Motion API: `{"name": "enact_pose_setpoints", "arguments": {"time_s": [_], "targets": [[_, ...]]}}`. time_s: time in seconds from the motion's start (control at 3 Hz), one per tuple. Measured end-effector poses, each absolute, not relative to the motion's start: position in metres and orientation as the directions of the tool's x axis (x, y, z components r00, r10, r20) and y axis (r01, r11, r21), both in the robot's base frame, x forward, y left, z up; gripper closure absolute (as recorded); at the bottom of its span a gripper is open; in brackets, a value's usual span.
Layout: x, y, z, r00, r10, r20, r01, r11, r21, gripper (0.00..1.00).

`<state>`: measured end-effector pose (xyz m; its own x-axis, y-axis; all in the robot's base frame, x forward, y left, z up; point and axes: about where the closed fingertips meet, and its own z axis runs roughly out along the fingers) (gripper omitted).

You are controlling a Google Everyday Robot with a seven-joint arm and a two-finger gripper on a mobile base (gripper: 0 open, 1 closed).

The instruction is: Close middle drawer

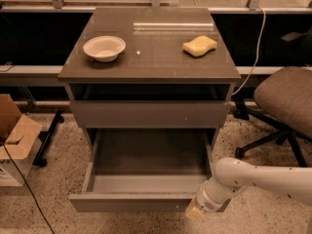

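The middle drawer [146, 202] is pulled far out at the bottom of the grey-brown cabinet [148, 77]. Its slim front panel faces me and its lighter grey floor [148, 183] is bare. My gripper [195, 212], at the end of the white arm [258, 179], is at the right end of that front panel, low down and against or just in front of it. The arm reaches in from the lower right.
Above the open drawer is a taller shut drawer front [148, 113]. A white bowl [104, 48] and a yellow sponge [200, 46] lie on the cabinet top. An office chair [285, 101] stands to the right. A cardboard box [14, 140] and a cable are on the floor to the left.
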<state>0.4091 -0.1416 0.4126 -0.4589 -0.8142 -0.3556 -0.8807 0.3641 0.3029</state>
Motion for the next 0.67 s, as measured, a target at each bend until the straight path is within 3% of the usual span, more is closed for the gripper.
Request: {"name": "enact_pose_setpoints", "arguments": {"time_s": [0.67], "targets": [[0.453, -0.141, 0.399, -0.418, -0.834, -0.360, -0.907, 0.363, 0.212, 1.00]]}}
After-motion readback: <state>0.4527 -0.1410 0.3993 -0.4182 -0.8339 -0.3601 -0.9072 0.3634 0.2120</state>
